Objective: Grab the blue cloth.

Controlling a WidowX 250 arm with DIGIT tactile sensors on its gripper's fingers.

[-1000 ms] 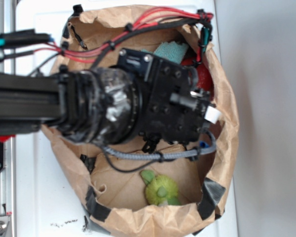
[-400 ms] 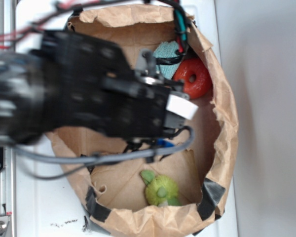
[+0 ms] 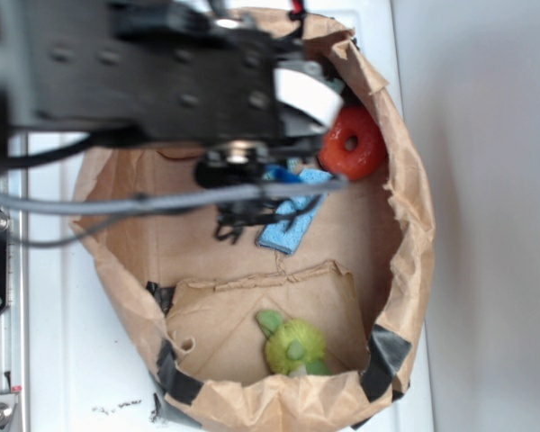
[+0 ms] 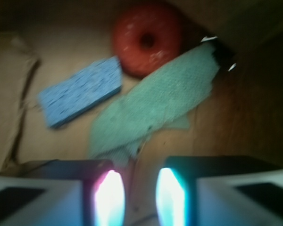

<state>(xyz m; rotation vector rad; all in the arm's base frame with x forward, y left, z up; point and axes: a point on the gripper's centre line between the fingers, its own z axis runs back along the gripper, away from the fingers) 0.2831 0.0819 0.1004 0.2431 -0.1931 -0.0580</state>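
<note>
The blue cloth (image 3: 292, 222) lies flat on the floor of a brown paper bag (image 3: 405, 252), just below-left of the red ring (image 3: 353, 144). In the wrist view the blue cloth (image 4: 80, 92) lies upper left, beside the red ring (image 4: 148, 40) and a longer pale teal cloth (image 4: 160, 101). My gripper (image 4: 137, 195) hangs above the bag floor, short of the cloths, its jaws a little apart with nothing between them. In the exterior view the gripper (image 3: 252, 209) is just left of the blue cloth and the arm hides the teal cloth.
A green plush toy (image 3: 292, 346) lies at the bag's near end by a folded paper flap (image 3: 252, 310). The bag's crumpled walls ring the working space. Grey and black cables (image 3: 117, 202) run across the bag from the arm.
The arm has swung toward the top left of the exterior view, uncovering the blue cloth. The cloth has not moved.
</note>
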